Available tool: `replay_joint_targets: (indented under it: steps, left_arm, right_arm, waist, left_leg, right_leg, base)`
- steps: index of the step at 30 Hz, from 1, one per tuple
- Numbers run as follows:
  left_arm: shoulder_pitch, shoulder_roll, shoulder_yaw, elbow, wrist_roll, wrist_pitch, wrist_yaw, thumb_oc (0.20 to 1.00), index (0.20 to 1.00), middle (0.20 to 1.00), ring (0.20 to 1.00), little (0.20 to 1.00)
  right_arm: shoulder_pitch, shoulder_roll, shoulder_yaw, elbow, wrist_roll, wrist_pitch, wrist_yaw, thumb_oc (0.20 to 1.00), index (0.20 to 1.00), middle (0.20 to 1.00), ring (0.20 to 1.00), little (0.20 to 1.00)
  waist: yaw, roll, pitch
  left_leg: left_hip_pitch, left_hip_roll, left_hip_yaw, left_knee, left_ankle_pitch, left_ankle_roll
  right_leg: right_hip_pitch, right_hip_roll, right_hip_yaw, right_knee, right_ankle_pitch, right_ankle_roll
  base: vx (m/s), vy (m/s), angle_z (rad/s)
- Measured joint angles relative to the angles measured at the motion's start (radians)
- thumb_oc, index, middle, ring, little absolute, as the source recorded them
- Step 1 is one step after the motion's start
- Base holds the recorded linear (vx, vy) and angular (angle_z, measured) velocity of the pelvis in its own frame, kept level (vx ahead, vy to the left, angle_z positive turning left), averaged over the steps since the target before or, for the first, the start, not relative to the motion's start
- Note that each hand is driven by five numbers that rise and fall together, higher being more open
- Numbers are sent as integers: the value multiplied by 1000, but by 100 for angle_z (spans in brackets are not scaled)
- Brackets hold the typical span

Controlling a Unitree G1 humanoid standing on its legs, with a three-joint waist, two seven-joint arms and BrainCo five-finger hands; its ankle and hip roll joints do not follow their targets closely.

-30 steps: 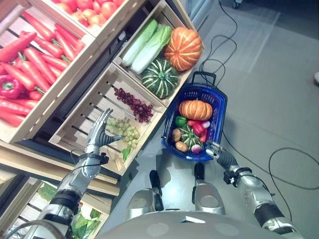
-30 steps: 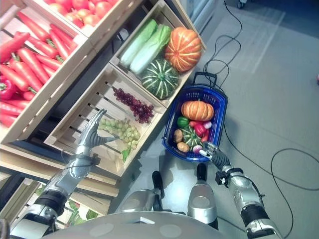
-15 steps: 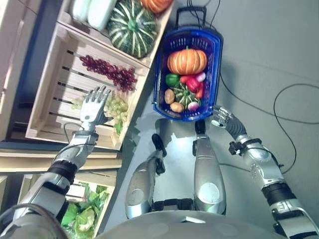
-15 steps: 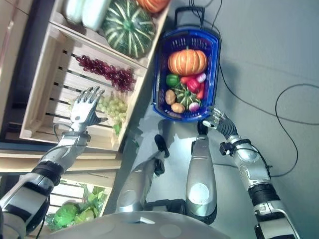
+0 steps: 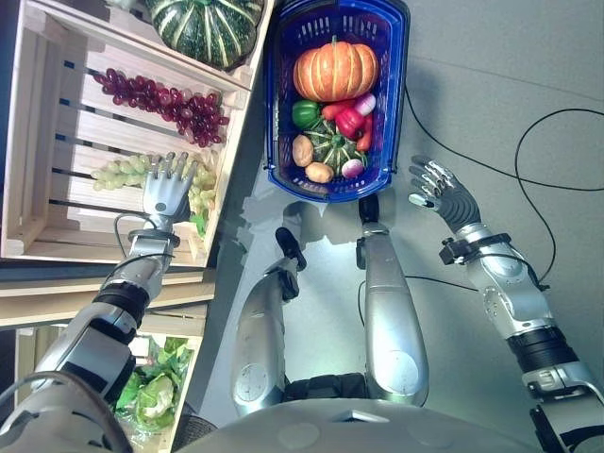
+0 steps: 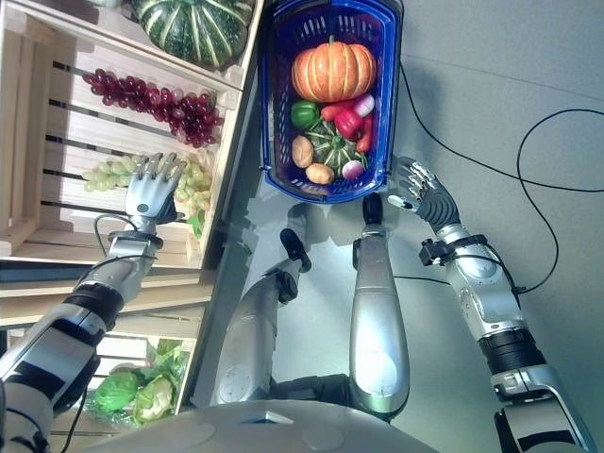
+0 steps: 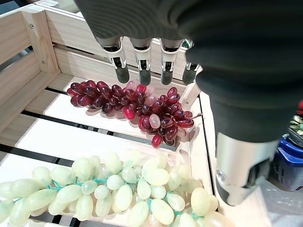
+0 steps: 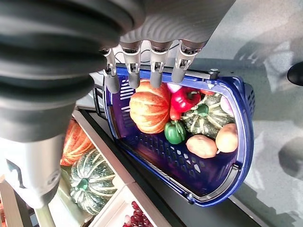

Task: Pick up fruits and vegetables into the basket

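The left hand [image 5: 164, 193], fingers spread, hovers over green grapes [image 7: 118, 189] in a wooden crate [image 5: 38, 142], while the right hand [image 5: 442, 193] hangs open just right of the blue basket [image 5: 280, 142].

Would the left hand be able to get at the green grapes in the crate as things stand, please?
Probably yes. The left hand hovers open right over the green grapes, which lie uncovered on the crate slats, apart from the red grapes; nothing sits between.

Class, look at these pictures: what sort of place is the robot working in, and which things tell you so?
Probably a grocery or produce stall: slatted wooden crates displaying grapes and a green squash, beside a blue shopping basket already holding vegetables.
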Motion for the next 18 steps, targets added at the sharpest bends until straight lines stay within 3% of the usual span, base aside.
replay_joint_targets:
  steps: [10, 18]
  left_arm:
    - [-71, 3, -31, 112, 1, 179, -61, 1000, 1000, 1000, 1000, 1000]
    - [-135, 23, -28, 125, -1, 238, -24, 1000, 1000, 1000, 1000, 1000]
  right_arm:
    - [-38, -25, -5, -54, 46, -15, -12, 1000, 1000, 1000, 1000, 1000]
    - [-39, -24, -14, -99, 47, -43, -28, 1000, 1000, 1000, 1000, 1000]
  waist:
    - [-25, -11, 8]
    - [-29, -17, 11]
  left_leg:
    - [-144, 14, -4, 106, -42, 10]
    - [-241, 20, -15, 179, -69, 22]
  right_leg:
    - [-117, 1, 9, 46, 2, -3]
    - [-195, -1, 17, 78, 1, -3]
  base:
    - [2, 8, 0]
    - [5, 5, -2]
